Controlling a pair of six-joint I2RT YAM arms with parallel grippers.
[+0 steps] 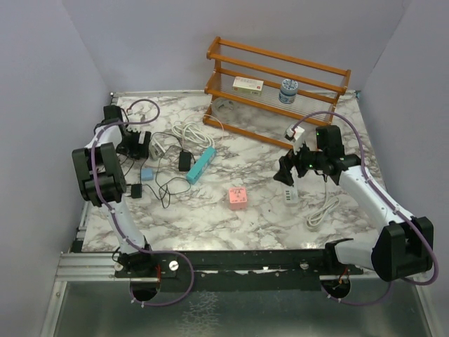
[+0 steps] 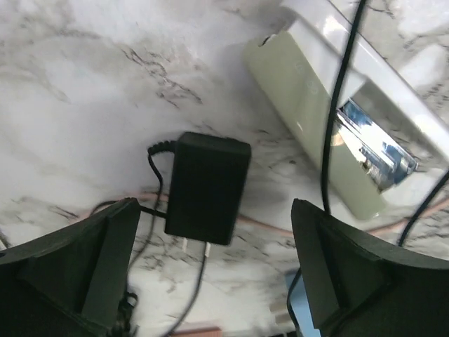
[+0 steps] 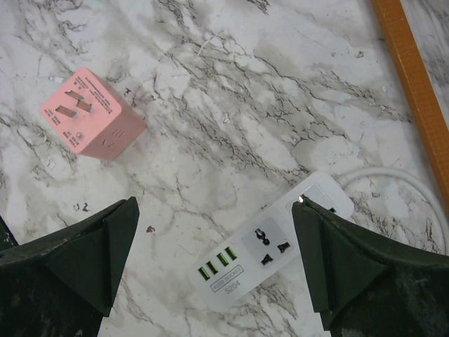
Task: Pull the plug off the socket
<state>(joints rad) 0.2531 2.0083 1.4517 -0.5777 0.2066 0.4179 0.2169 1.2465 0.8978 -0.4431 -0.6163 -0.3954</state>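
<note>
The marble table (image 1: 210, 217) carries several sockets and cords, and a wooden rack (image 1: 277, 60) stands at its back. The task's thing is on the left side. There is a pale power strip (image 2: 309, 126), and near it the black plug (image 2: 207, 186) lies flat on the marble with its two metal pins (image 2: 196, 246) bare. So I judge the plug is already out of the socket.

The left gripper (image 2: 214, 202) hovers directly above the plug, jaws wide apart and holding nothing. The right gripper (image 3: 216, 203), jaws also fully apart, hangs over a white power strip (image 3: 259, 256) near a pink cube socket (image 3: 88, 116).

To finish well, the left arm should rise straight up. In this way the fingers will not catch the thin black cord (image 2: 333, 126) that crosses the pale strip, and will not drag the plug.
</note>
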